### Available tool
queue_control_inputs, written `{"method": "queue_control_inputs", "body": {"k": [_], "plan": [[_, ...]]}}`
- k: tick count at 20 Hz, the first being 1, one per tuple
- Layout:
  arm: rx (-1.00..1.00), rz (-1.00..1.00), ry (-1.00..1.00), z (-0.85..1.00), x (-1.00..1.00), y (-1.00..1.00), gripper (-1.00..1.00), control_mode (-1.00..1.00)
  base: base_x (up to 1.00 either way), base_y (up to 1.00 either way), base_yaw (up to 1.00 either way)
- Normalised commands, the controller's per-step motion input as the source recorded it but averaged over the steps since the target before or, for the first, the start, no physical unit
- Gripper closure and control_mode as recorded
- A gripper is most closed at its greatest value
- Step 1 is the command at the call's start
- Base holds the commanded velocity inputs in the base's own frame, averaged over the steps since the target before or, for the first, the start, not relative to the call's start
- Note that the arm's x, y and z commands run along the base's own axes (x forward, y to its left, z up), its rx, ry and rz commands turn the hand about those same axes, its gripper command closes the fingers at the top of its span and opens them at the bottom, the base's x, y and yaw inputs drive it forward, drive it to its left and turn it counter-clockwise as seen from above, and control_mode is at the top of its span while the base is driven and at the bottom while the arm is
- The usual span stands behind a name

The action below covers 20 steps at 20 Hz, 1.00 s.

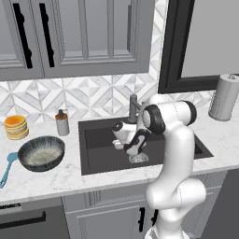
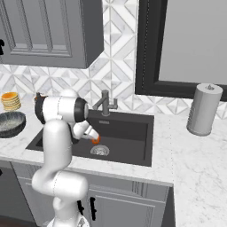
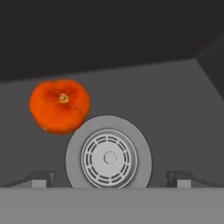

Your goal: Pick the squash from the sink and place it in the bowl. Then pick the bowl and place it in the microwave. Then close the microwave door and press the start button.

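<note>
Beside drain [image 3: 109,156], squash [image 3: 60,105], hand view

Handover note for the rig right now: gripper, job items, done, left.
Gripper: jaws open, empty, down in the sink, lined up over the drain rather than the squash.
Squash: on the sink floor beside the drain, untouched.
Bowl: on the counter left of the sink, empty, beside a blue utensil.
Done: reach into the sink.
Left: shift to the squash, grasp it, drop it in the bowl, bowl into microwave, close door, press start.
</note>
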Motion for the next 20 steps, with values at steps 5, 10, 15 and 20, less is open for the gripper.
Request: {"method": "queue_control_inputs", "body": {"k": [5, 10, 15, 20], "plan": [[0.0, 0.0, 0.0, -0.41, 0.56, 0.08, -1.0, -1.0, 0.0, 0.0, 0.0], [0.0, 0.0, 0.0, -0.22, 0.57, 0.03, -1.0, -1.0, 0.0, 0.0, 0.0], [0.0, 0.02, 0.0, -0.21, 0.48, 0.0, -1.0, -1.0, 0.0, 0.0, 0.0], [0.0, 0.05, 0.0, -0.25, 0.17, 0.0, -1.0, -1.0, 0.0, 0.0, 0.0]]}}
